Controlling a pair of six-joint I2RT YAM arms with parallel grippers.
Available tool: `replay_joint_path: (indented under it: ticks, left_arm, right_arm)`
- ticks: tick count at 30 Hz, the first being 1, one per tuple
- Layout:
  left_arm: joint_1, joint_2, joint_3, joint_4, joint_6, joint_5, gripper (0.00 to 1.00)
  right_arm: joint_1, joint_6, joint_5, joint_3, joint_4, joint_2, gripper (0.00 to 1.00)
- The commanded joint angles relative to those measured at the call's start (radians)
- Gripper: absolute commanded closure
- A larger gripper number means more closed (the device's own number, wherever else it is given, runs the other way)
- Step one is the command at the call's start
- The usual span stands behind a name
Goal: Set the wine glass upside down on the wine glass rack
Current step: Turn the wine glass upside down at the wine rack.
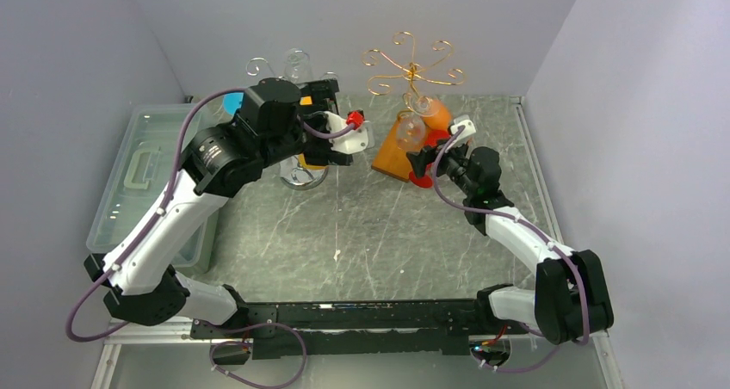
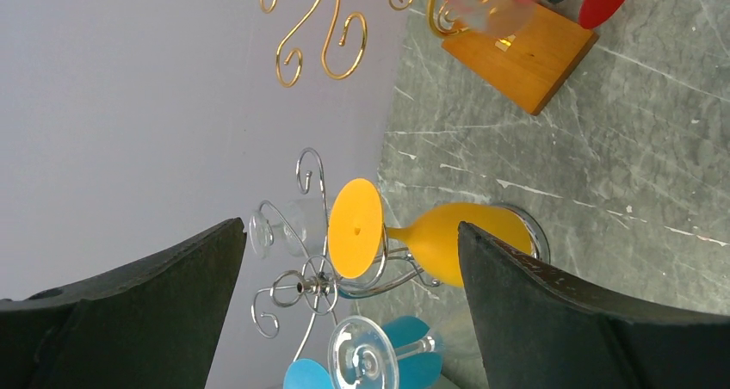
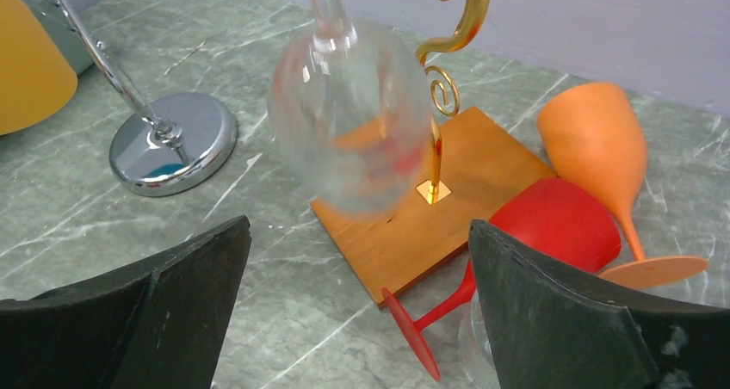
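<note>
A clear wine glass (image 3: 349, 131) hangs upside down, blurred, from the gold rack (image 1: 413, 66) on its wooden base (image 3: 413, 234). A red glass (image 3: 559, 225) and an orange glass (image 3: 594, 139) lie on their sides beside the base. Part of another clear glass (image 3: 473, 346) shows by my right finger. My right gripper (image 3: 360, 230) is open and empty, well above the table in front of the base, also in the top view (image 1: 426, 161). My left gripper (image 2: 351, 230) is open and empty, facing the silver rack (image 2: 314, 281), where a yellow glass (image 2: 456, 238) hangs upside down.
A clear glass (image 2: 366, 355) and a blue glass (image 2: 413, 355) also hang on the silver rack, whose chrome foot (image 3: 172, 139) stands left of the wooden base. A clear plastic bin (image 1: 142, 178) sits at the table's left. Walls close the back and sides.
</note>
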Motion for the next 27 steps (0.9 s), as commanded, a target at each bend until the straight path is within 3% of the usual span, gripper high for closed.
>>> replay_joint_path:
  ticks: [1,9,19,23,27]
  left_arm:
    - [-0.003,0.012,0.032,0.028,-0.001,-0.012,0.01]
    - [-0.003,0.032,0.041,0.031,-0.016,-0.002,0.0]
    - [-0.002,0.113,0.094,0.022,-0.099,0.011,0.01]
    - [-0.001,0.162,0.108,0.048,-0.134,0.006,0.01]
    - [0.032,0.239,0.185,0.061,-0.202,0.023,0.0]
  right_arm:
    - [-0.004,0.009,-0.01,0.061,-0.006,-0.012,0.0]
    - [-0.004,-0.008,-0.006,0.12,-0.197,-0.145,0.02]
    - [-0.008,0.012,0.115,0.403,-0.592,-0.315,0.08]
    - [-0.008,0.076,0.211,0.531,-0.619,-0.268,0.07]
    - [-0.013,0.1,0.345,0.783,-0.771,-0.069,0.11]
